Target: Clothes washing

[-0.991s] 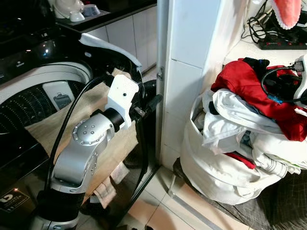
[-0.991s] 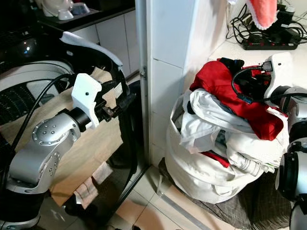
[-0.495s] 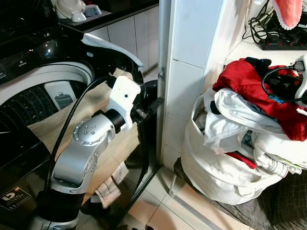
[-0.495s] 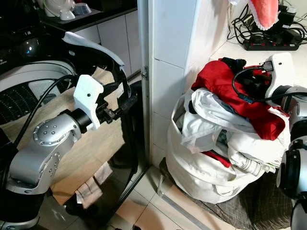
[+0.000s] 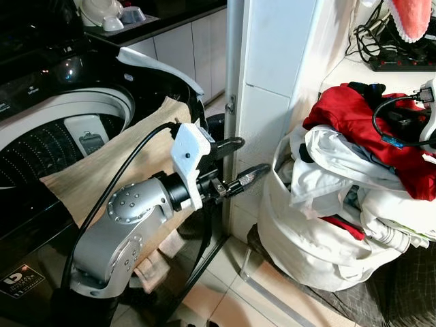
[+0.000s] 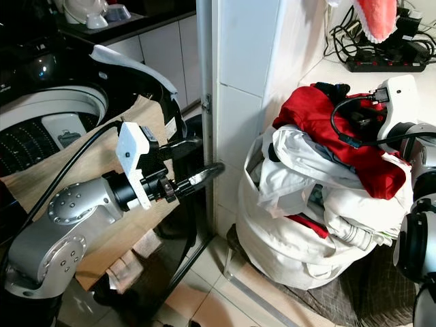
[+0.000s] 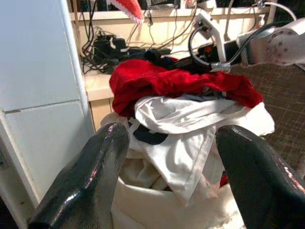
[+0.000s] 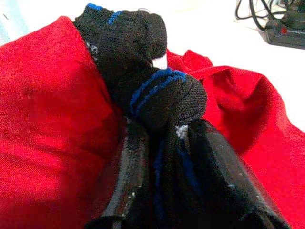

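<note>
Laundry corner, right end effector (image 8: 162, 191) clamping black sock (image 8: 143, 86) atop red garment (image 8: 43, 119)

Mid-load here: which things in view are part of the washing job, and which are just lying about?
Part of the job:
- washing machine, lid up
- tan cloth draped over its rim
- white laundry bag, heaped full
- red garment on top
- black sock clamped in the right gripper
- left gripper, open, facing the bag

Lying about:
- power strip and cables
- dishes on the counter
</note>
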Controlling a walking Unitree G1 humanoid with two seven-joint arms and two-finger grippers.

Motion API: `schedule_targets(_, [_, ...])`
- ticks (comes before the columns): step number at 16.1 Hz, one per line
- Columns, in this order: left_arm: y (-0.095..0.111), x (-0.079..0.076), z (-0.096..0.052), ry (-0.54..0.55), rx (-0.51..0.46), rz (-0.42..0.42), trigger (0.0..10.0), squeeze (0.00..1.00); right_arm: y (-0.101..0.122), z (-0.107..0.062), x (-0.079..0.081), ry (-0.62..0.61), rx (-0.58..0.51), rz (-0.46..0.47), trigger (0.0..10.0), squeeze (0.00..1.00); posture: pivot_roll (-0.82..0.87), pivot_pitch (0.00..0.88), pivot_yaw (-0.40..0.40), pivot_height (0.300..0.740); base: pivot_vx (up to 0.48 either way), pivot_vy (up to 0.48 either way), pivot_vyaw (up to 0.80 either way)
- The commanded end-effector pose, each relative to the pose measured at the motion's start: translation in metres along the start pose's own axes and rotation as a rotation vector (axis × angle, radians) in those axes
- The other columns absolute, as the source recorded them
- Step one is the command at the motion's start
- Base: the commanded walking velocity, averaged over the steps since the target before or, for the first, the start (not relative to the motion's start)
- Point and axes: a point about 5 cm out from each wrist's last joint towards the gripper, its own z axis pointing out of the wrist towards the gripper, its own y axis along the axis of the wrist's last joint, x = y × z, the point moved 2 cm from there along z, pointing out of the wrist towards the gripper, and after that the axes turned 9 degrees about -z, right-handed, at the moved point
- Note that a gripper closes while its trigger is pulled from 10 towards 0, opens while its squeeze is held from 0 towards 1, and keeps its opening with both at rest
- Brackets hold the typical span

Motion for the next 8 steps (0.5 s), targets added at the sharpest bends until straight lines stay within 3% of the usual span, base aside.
schedule_targets(1, [-0.001, 0.003, 0.000, 0.012, 0.015, 0.017, 10.0, 0.00, 0.009, -0.001, -0.002, 0.007, -0.026, -0.010, 0.0, 0.00, -0.07, 0.000, 0.040, 0.740, 0.000, 0.000, 0.00])
schedule_targets(5, [0.003, 0.013, 0.000, 0.092, -0.017, 0.035, 10.0, 0.00, 0.028, -0.008, -0.011, -0.008, -0.113, -0.012, 0.0, 0.00, -0.07, 0.000, 0.040, 0.740, 0.000, 0.000, 0.00])
schedule_targets(8, [0.010, 0.021, 0.000, 0.153, -0.076, 0.014, 10.0, 0.00, 0.059, -0.018, -0.019, 0.001, -0.238, -0.048, 0.0, 0.00, -0.07, 0.000, 0.036, 0.740, 0.000, 0.000, 0.00])
